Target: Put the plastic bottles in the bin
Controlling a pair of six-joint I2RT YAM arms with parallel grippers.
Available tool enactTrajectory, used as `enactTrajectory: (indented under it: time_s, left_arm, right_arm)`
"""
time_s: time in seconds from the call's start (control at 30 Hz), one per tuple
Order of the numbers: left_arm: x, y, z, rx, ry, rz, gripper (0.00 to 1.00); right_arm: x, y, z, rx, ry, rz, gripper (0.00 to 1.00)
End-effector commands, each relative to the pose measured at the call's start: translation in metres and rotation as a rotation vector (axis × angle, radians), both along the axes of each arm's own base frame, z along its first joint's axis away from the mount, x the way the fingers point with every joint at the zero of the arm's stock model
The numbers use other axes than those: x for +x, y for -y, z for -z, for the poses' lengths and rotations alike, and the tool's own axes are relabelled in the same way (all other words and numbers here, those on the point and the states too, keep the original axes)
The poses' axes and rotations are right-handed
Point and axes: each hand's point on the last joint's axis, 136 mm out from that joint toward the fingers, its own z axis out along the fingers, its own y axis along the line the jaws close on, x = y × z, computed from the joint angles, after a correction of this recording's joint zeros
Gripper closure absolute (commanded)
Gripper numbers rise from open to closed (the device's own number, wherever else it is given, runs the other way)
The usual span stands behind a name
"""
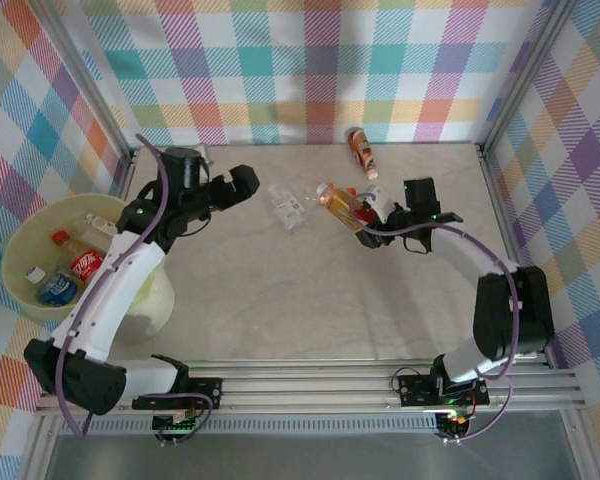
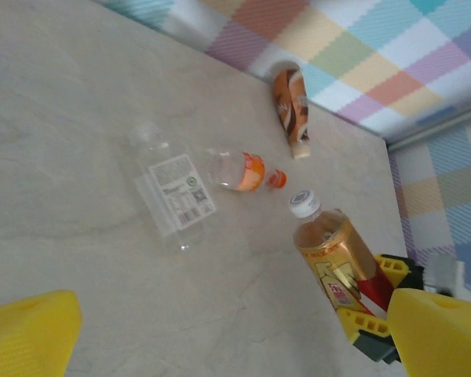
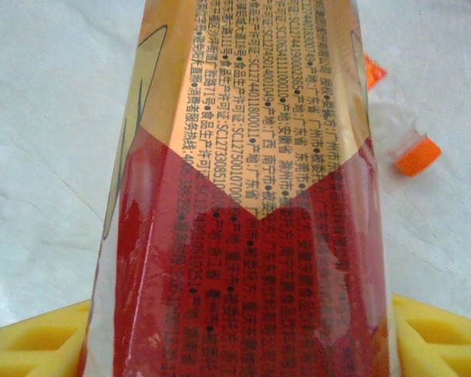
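In the top view the pale yellow-green bin (image 1: 15, 240) stands at the left edge with a red-label bottle (image 1: 82, 260), a blue-label bottle (image 1: 55, 289) and a clear one (image 1: 100, 228) inside. My right gripper (image 1: 372, 220) (image 3: 235, 345) is shut on a gold-and-red bottle (image 1: 341, 208) (image 2: 334, 255) (image 3: 251, 173), lifted off the table. My left gripper (image 1: 246, 184) (image 2: 235, 345) is open and holds nothing, just left of a flat clear bottle (image 1: 288, 207) (image 2: 171, 192). A small orange-label bottle (image 2: 243, 171) (image 3: 396, 129) lies beyond it, and a brown-orange bottle (image 1: 361, 150) (image 2: 291, 110) lies by the back wall.
Plaid walls with metal frame posts (image 1: 500, 120) close in the marble-look table (image 1: 280, 300) on three sides. The left arm's white link (image 1: 120, 290) runs along the bin's right side. A rail (image 1: 310, 380) crosses the near edge.
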Motion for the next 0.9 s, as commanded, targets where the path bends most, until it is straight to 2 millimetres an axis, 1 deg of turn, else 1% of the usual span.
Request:
enactTrajectory:
  time_s: [0.0,0.13,0.3,0.4,0.57,0.63,0.73,0.77,0.87]
  left_arm:
    - [0.009,0.023,-0.014,-0.047,0.042,0.053,0.0]
    - [0.011,0.051,-0.007,-0.053,0.033,0.133,0.0]
    - [0.007,0.082,-0.002,-0.092,0.028,0.251,0.0]
    - [0.003,0.102,0.004,-0.114,0.015,0.319,0.0]
    - [0.002,0.133,0.011,-0.176,0.0,0.414,0.0]
    - [0.005,0.139,0.016,-0.194,-0.018,0.416,0.0]
    - [0.008,0.151,0.026,-0.235,-0.059,0.44,0.0]
    - [0.012,0.158,0.021,-0.268,-0.037,0.461,0.0]
    - [0.012,0.175,0.016,-0.33,-0.041,0.515,0.0]
  right_arm:
    - [-0.01,-0.013,-0.031,0.24,-0.071,0.107,0.61]
    - [-0.026,-0.014,-0.045,0.393,-0.143,0.192,0.64]
    - [-0.048,-0.012,-0.052,0.519,-0.224,0.258,0.67]
    - [-0.056,-0.013,-0.053,0.588,-0.319,0.296,0.67]
    - [-0.056,-0.018,-0.057,0.715,-0.461,0.36,0.69]
    - [-0.052,-0.018,-0.06,0.76,-0.483,0.383,0.7]
    - [-0.047,-0.024,-0.072,0.826,-0.493,0.357,0.7]
    - [-0.046,-0.027,-0.078,0.848,-0.494,0.332,0.7]
    - [-0.045,-0.039,-0.09,0.891,-0.523,0.261,0.7]
